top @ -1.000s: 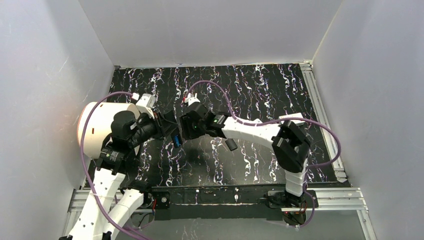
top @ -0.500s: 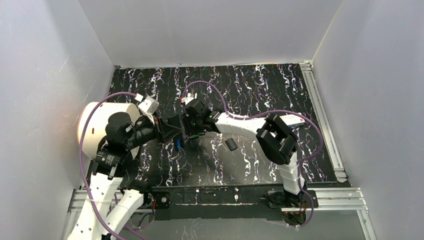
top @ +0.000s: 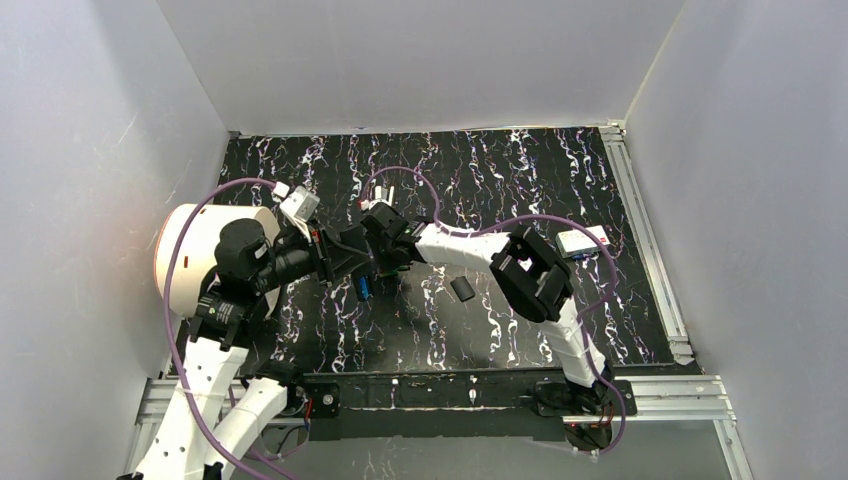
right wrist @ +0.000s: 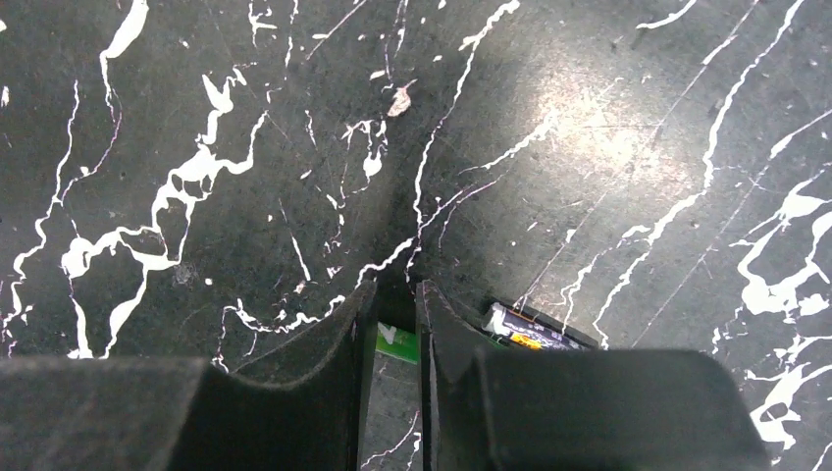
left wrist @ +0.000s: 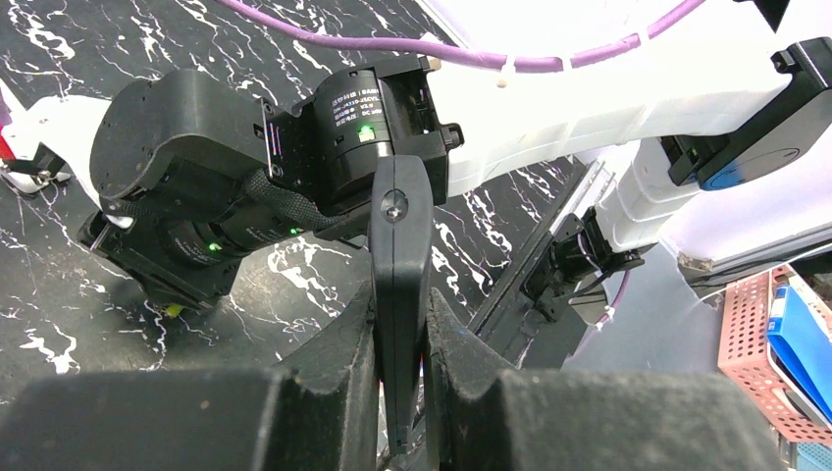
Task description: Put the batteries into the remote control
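My left gripper [top: 335, 258] is shut on the black remote control [top: 350, 250], held edge-on between the fingers in the left wrist view [left wrist: 400, 245]. My right gripper [top: 385, 262] is down at the table top and is shut on the green battery [right wrist: 397, 341]. In the right wrist view a black battery [right wrist: 535, 331] with a yellow and white label lies on the table just right of my right fingers [right wrist: 446, 334]. The blue battery [top: 364, 288] sits in the remote.
A big white round container [top: 200, 255] stands at the left wall, behind the left arm. A small dark stubby piece [top: 461, 289] lies on the marbled black table [top: 500, 170] right of the grippers. Metal rails [top: 640, 220] run along the right and near edges.
My right gripper has moved down and closed on the green battery, its arm folding inward. The left gripper keeps the remote and has turned a little. The blue battery barely moved.
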Controlling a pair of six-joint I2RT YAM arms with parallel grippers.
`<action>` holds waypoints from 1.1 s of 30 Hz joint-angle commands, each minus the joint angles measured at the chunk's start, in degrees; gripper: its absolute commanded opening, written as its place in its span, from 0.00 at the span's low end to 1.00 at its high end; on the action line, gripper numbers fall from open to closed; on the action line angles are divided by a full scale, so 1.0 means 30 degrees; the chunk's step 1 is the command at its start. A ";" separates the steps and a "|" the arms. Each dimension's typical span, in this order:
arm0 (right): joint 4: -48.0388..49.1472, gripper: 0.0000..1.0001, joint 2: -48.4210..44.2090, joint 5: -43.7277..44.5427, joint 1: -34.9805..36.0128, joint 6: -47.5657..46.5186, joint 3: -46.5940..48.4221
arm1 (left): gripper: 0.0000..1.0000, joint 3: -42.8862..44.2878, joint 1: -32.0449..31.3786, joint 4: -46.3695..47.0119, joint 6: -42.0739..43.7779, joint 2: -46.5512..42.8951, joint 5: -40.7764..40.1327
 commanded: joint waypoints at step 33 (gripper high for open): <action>0.0302 0.51 -0.5105 -0.3518 0.0005 -0.4872 -0.3463 | 0.00 0.0710 0.0043 -0.0575 -0.0380 -0.0297 -0.3403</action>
